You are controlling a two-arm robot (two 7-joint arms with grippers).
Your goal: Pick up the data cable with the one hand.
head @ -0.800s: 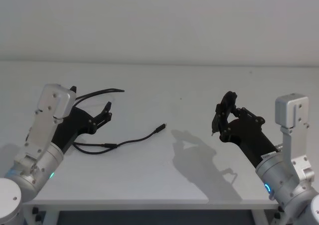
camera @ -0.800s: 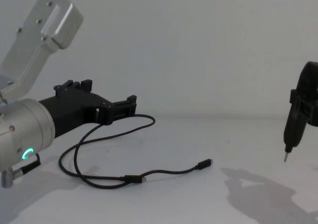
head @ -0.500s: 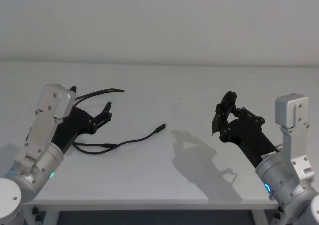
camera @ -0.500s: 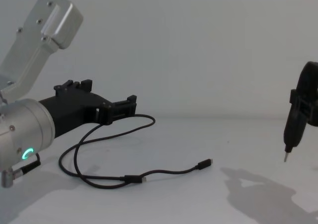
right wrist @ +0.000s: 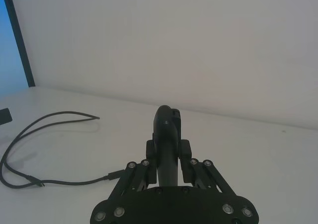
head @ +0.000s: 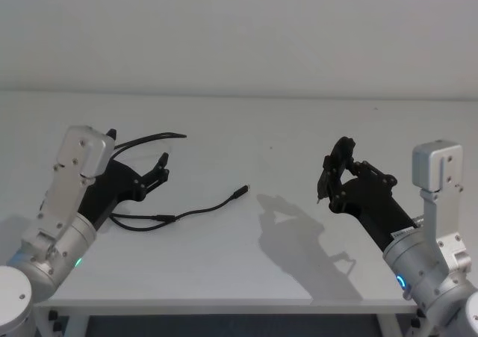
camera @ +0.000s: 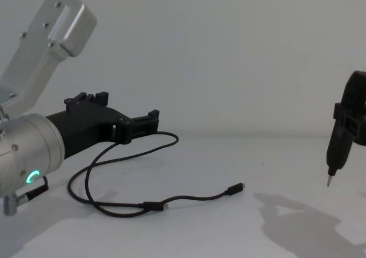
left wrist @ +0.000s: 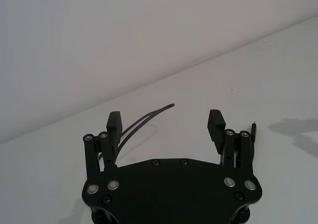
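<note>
At the frame's left, the open left gripper (head: 161, 167) is best lowered astride the cable (head: 173, 217). The right gripper (right wrist: 168, 155), clamped on a black screwdriver-like tool, is parked at right.

Your left claw (left wrist: 165, 118), the black angular two-finger one on the thick silver cylinder with the glowing green ring, now sits a shade farther forward, its open tips slightly nearer the raised loop of the long thin black data cable (camera: 151, 205).

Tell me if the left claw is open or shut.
Open. The left claw has its fingers wide apart, gripping nothing; the cable lies loose beyond it.
</note>
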